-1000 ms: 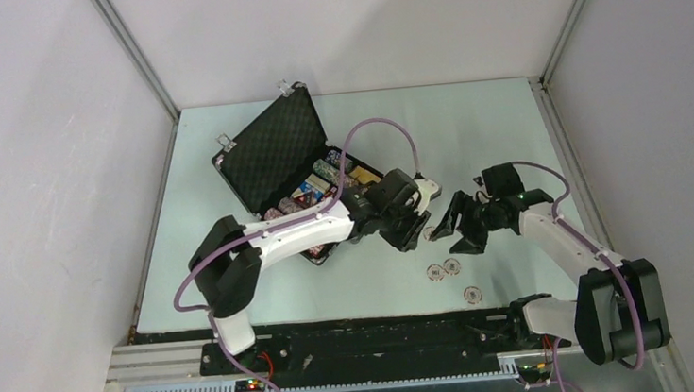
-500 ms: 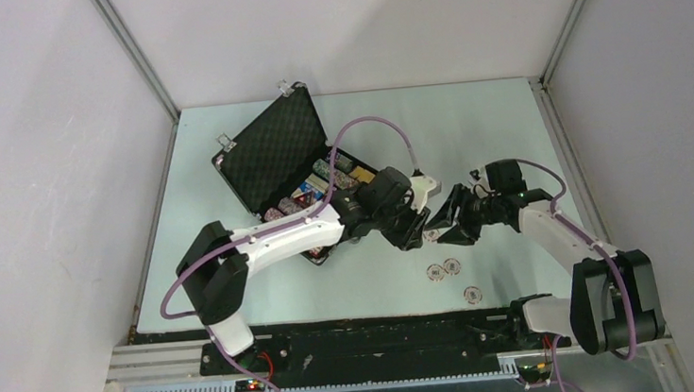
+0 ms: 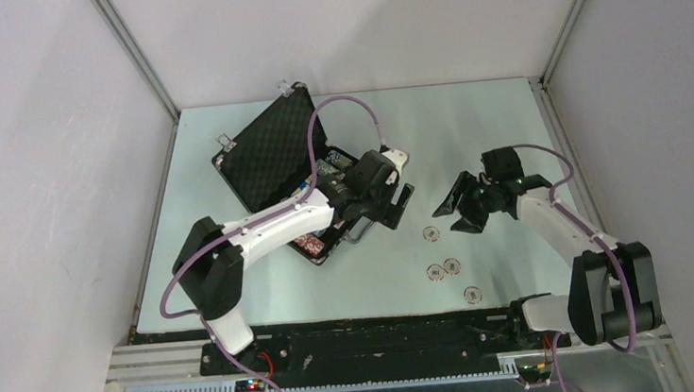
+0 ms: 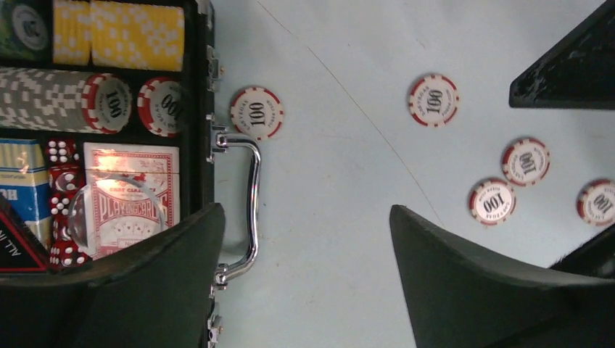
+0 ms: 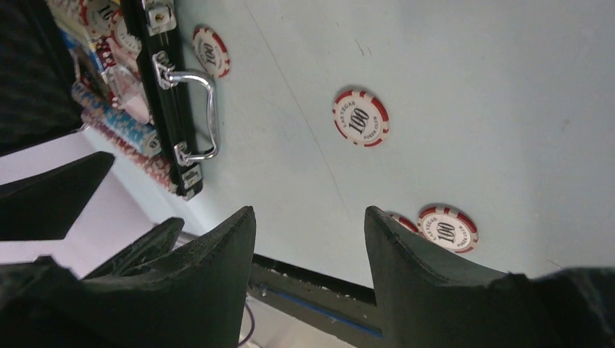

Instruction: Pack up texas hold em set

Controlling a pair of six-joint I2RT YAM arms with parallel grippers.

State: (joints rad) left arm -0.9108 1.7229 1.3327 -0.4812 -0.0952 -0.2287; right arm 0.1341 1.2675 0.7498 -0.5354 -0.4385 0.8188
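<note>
The black case (image 3: 269, 160) lies open, its foam lid raised at the back left. In the left wrist view its tray holds yellow chips (image 4: 116, 32), grey chips (image 4: 43, 98), red chips (image 4: 161, 106), a red card deck (image 4: 130, 196) and red dice (image 4: 62, 174). My left gripper (image 4: 306, 210) hangs open over the silver handle (image 4: 250, 196), empty. One red 100 chip (image 4: 256, 112) lies beside the case front. More red chips (image 3: 431, 234) lie loose on the table. My right gripper (image 5: 310, 212) is open and empty above the table, right of those chips.
Two chips (image 3: 442, 268) lie together nearer the front, and another chip (image 3: 472, 294) rests close to the table's front edge. Grey walls enclose the pale blue table (image 3: 470, 128) on three sides. The black rail (image 3: 374, 336) carries both arm bases.
My left gripper has pulled back left toward the case and opened wide. The right gripper has moved slightly toward the back; the two no longer meet over the chip.
</note>
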